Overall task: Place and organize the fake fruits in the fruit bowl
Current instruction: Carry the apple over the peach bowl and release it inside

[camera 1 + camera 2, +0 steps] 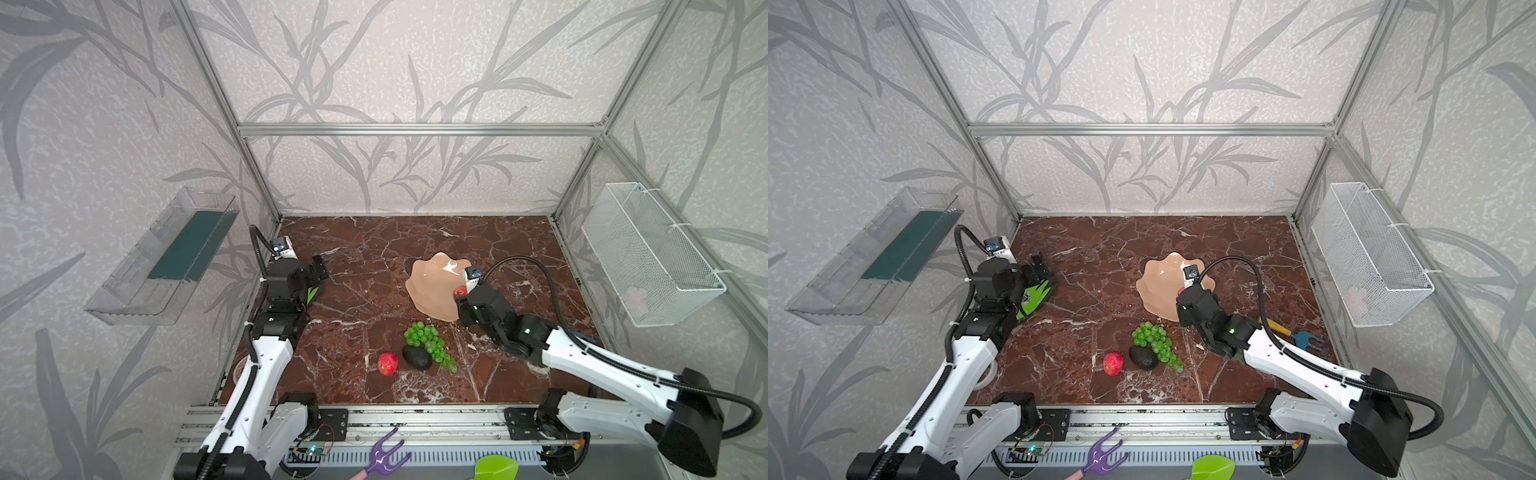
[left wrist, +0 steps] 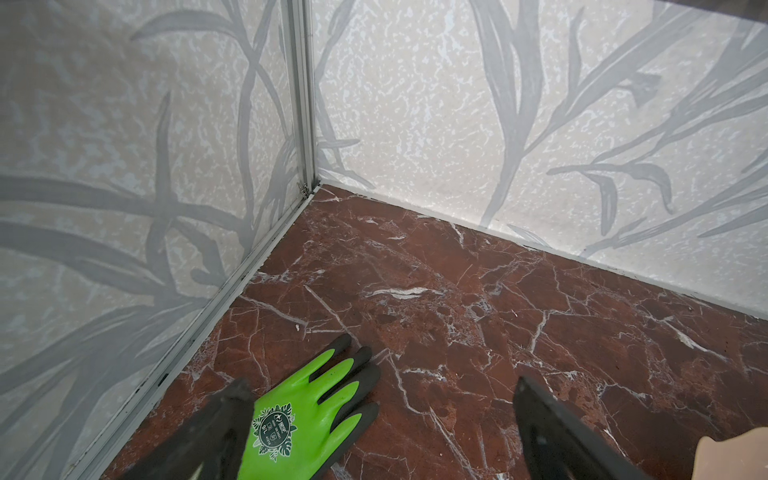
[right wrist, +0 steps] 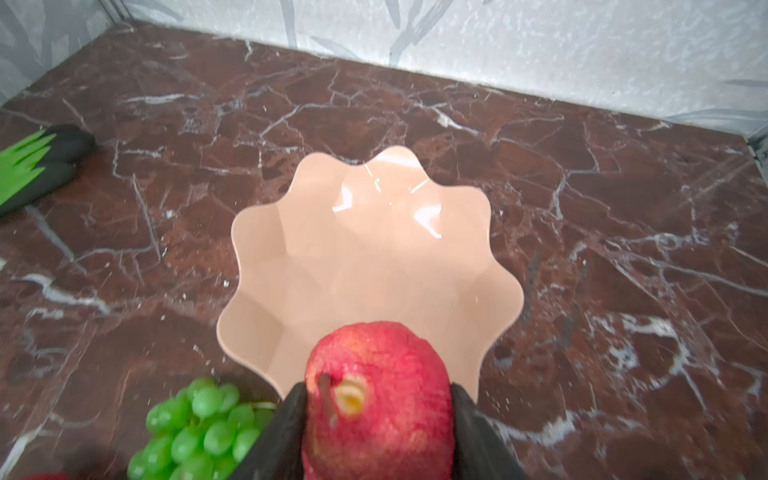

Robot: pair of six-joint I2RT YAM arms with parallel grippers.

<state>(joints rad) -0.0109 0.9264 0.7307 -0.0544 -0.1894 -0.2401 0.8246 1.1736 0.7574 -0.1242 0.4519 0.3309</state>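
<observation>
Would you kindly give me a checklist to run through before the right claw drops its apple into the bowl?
1. Right claw shut on the apple: ok.
2. Bowl bare inside, nothing in the way: ok.
3. Apple fully past the bowl's near rim: cannot tell.
4. Left claw open, away beside the glove: ok.
5. Second apple, avocado and grapes in the bowl: not ok, they lie on the table.

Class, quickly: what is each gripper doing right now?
Left gripper: open, holding nothing.
Right gripper: shut on a red apple.
</observation>
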